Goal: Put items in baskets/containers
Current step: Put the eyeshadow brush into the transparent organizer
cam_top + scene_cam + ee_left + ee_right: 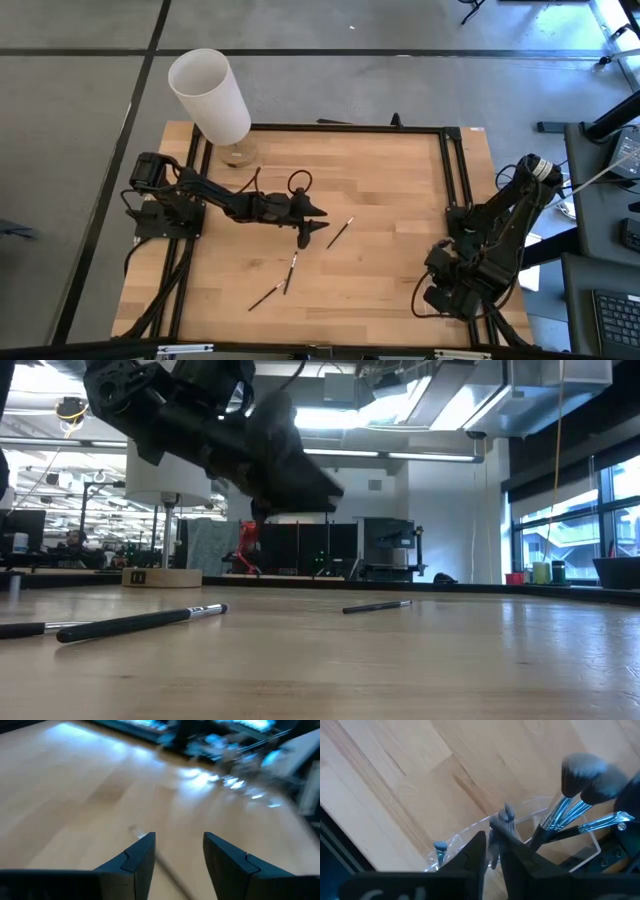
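- Wood table under me, black frame round it, grey floor beyond; white lamp on a round base at the far left corner.
- Low view: lab room behind, ceiling lights, monitors, windows at the side.
- My left gripper reaches out over mid-table, held above the wood. Fingers spread with a clear gap, nothing pinched.
- Left wrist view: a thin brush lies on the table in the gap between those fingers, running under them; picture blurred.
- Three loose brushes on the wood in the high view: one just beside the left gripper on its right side, lying diagonally.
- Two more nearer the front edge: brush and brush, ends close together, maybe touching, cannot tell.
- Low view shows black handles with silvery ferrules: long one at the left, another farther back.
- My right gripper is folded back at the front right corner of the table, arm bunched up. Fingers nearly pressed together, only a thin slit, nothing seen between them.
- Clear holder sits right beyond the right fingers, on the wood.
- Several brushes stand in the holder, tilted, fluffy heads up, silvery ferrules showing.
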You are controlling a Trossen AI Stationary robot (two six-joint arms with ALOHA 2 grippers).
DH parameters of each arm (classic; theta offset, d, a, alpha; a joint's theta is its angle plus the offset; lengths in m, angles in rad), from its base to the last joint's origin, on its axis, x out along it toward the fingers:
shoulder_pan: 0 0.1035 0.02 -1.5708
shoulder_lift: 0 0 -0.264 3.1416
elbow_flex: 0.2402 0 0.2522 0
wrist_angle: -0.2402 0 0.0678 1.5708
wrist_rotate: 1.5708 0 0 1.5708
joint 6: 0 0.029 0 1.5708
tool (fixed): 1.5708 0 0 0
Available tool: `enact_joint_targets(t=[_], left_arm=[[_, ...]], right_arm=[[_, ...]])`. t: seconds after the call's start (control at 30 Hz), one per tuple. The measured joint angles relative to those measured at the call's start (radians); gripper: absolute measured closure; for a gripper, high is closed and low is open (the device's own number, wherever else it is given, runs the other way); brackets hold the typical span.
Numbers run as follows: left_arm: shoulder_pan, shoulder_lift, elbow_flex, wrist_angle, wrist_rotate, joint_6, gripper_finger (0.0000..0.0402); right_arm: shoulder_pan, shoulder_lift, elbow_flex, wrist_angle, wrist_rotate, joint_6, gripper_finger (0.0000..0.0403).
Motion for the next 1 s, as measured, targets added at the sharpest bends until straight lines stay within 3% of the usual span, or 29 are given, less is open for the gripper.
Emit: enact_joint_targets(t=[0.1, 0.43, 0.73, 1.0], left_arm=[[0.000, 0.015, 0.000, -0.039, -0.062, -0.010, 0.0242], [-0.002, 0.033, 0.036, -0.122, -0.071, -0.028, 0.0242], [-0.025, 0.219, 0.302, -0.382, -0.124, -0.042, 0.0242], [-0.028, 0.412, 0.548, -0.632, -0.131, -0.079, 0.0243]], right_arm=[[0.000, 0.000, 0.000, -0.006, 0.000, 0.006, 0.0331], [-0.027, 0.000, 0.016, -0.060, 0.000, 0.011, 0.0289], [-0.067, -0.001, 0.223, -0.202, 0.281, -0.024, 0.0288], [-0.082, 0.004, 0.250, -0.172, 0.305, -0.054, 0.0288]])
